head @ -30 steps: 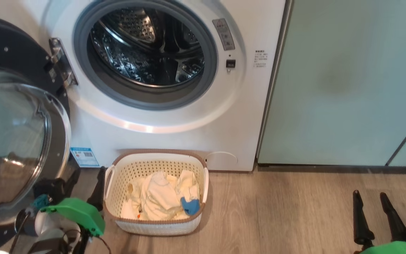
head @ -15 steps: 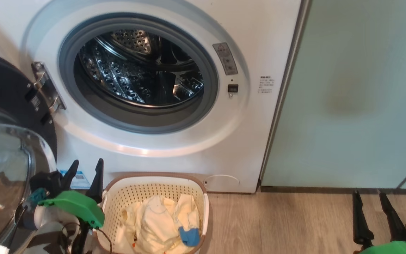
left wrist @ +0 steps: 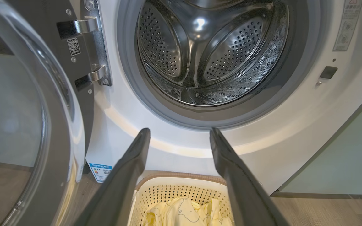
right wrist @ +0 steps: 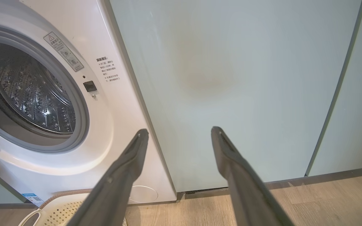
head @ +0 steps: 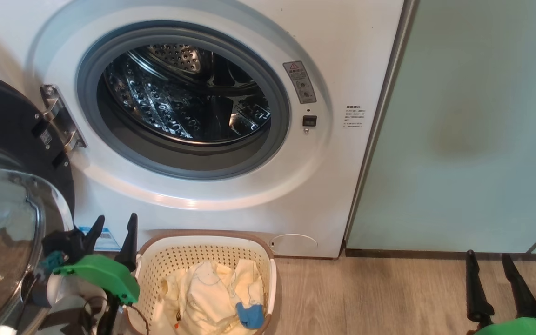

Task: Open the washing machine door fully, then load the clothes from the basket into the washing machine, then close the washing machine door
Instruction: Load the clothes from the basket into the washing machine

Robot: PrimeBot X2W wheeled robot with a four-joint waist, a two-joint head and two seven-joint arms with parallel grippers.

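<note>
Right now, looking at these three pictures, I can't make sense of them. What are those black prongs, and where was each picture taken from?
This is a wheeled robot with two arms. The wide picture comes from a camera on its head, looking down at the washing machine. The black prongs are its grippers, each with two long fingers: the left gripper at lower left, the right gripper at lower right. Both are open and hold nothing. The other two pictures come from cameras on the wrists, looking along those fingers. The washing machine door stands open at the left, and the steel drum looks empty. On the wooden floor stands the basket with the clothes in it. Pale green cabinet doors are to the right.
</note>
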